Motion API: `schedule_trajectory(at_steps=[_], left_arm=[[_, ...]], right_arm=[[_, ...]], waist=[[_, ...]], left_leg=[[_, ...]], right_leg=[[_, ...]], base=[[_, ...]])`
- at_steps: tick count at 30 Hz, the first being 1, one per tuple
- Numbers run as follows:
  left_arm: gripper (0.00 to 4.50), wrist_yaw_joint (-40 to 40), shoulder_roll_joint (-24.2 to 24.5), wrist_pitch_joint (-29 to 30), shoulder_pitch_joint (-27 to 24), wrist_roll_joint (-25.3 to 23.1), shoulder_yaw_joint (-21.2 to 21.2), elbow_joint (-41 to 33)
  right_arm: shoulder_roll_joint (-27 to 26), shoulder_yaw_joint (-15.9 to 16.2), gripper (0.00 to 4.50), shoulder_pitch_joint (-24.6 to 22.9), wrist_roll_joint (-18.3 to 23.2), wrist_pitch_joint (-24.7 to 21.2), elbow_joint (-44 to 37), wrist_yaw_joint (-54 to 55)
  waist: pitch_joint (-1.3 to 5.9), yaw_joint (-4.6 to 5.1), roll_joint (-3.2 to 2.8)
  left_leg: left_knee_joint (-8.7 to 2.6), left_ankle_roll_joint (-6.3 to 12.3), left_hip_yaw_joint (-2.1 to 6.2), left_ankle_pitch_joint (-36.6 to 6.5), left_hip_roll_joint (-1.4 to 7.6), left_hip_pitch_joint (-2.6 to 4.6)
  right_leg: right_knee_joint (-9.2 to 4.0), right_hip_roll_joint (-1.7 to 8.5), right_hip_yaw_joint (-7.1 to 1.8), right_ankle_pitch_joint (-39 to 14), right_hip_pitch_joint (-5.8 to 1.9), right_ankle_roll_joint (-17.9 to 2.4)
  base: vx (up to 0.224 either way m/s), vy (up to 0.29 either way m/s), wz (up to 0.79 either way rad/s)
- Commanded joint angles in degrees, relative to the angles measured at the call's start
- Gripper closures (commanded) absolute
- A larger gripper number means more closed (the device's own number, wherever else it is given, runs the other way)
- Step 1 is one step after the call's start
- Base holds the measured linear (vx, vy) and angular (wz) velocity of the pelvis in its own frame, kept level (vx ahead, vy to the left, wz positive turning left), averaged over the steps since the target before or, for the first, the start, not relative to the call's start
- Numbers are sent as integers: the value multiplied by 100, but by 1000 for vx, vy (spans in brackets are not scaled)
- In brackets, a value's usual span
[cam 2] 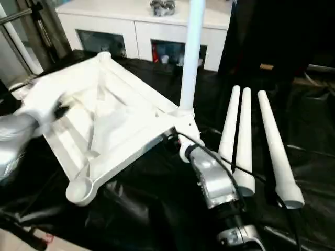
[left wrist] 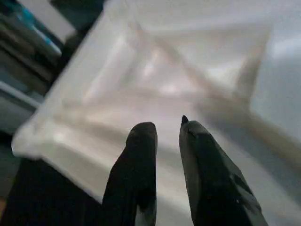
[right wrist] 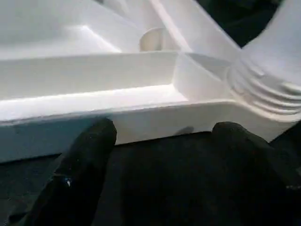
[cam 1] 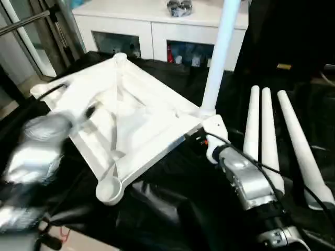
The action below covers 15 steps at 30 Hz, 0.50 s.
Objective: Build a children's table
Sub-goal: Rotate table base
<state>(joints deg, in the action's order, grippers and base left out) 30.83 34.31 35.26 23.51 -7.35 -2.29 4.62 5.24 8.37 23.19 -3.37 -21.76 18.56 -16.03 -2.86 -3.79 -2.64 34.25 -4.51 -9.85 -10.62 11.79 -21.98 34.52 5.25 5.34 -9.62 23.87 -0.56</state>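
Left end effector (left wrist: 167,129) is held slightly apart over ribbed table underside (cam 1: 131,123); right end effector (right wrist: 162,136) is spread wide beside one standing leg (cam 1: 217,57).

From where I stand, no lettering, label, brand mark or number can be read anywhere: not on the white plastic rectangular tabletop with its ribbed underside (cam 1: 131,125), nor on the long white tubular legs (cam 1: 267,136) lying beside it.

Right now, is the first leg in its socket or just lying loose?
In. The long white tubular leg stands upright from the corner socket of the white ribbed plastic tabletop.
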Motion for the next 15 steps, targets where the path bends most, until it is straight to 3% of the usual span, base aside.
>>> schedule_trajectory(at_steps=[1, 3, 6, 7, 8, 10, 11, 15], left_arm=[[378, 199, 59, 146, -45, 105, 61, -194], [386, 433, 134, 303, -257, 170, 265, -324], [413, 662, 278, 579, -446, 103, 543, -425], [428, 782, 402, 760, -549, 42, 720, -476], [429, 833, 466, 862, -598, 3, 807, -493], [434, 861, 546, 968, -642, -69, 894, -483], [434, 849, 587, 973, -650, -127, 917, -448], [450, 1205, 821, 1090, -672, -55, 1106, -496]], right_arm=[[12, -3, 79, 49, -38, -104, -38, 27], [0, -10, 79, 52, -44, -91, 38, 14], [-7, -12, 79, 84, -12, -104, 175, -31], [-21, -32, 108, 100, 47, -122, 211, -52], [-32, -48, 115, 109, 86, -129, 227, -68], [-49, -69, 120, 120, 132, -135, 243, -88], [-52, -70, 120, 130, 135, -139, 250, -89], [-98, -85, 160, 262, 142, -30, 503, -82]], waist=[[379, -14, -39], [368, -21, -14], [370, -24, -25], [359, -17, -26], [359, -12, -49], [352, 10, -38], [351, 14, -66], [336, 55, -34]], left_leg=[[-433, -1, 8, -1071, 95, 140], [-447, -28, 15, -1140, 94, 114], [-449, -63, 23, -1281, 82, 114], [-458, -67, 28, -1321, 83, 103], [-463, -88, 36, -1444, 87, 120], [-465, -91, 38, -1485, 75, 115], [-465, -95, 44, -1491, 75, 117], [-480, -124, 62, -1619, 68, 115]], right_leg=[[-321, 255, -286, -947, -284, -1153], [-322, 261, -297, -1055, -296, -1116], [-343, 268, -301, -1273, -293, -1030], [-343, 268, -301, -1330, -295, -1023], [-360, 269, -298, -1462, -282, -990], [-373, 263, -299, -1580, -288, -950], [-377, 262, -297, -1585, -284, -949], [-392, 257, -283, -1718, -289, -948]], base=[[0, 0, 0], [0, 0, 0], [0, 0, 0], [0, 0, 0], [0, 0, 0], [0, 0, 0], [0, 0, 0], [0, 0, 0]])
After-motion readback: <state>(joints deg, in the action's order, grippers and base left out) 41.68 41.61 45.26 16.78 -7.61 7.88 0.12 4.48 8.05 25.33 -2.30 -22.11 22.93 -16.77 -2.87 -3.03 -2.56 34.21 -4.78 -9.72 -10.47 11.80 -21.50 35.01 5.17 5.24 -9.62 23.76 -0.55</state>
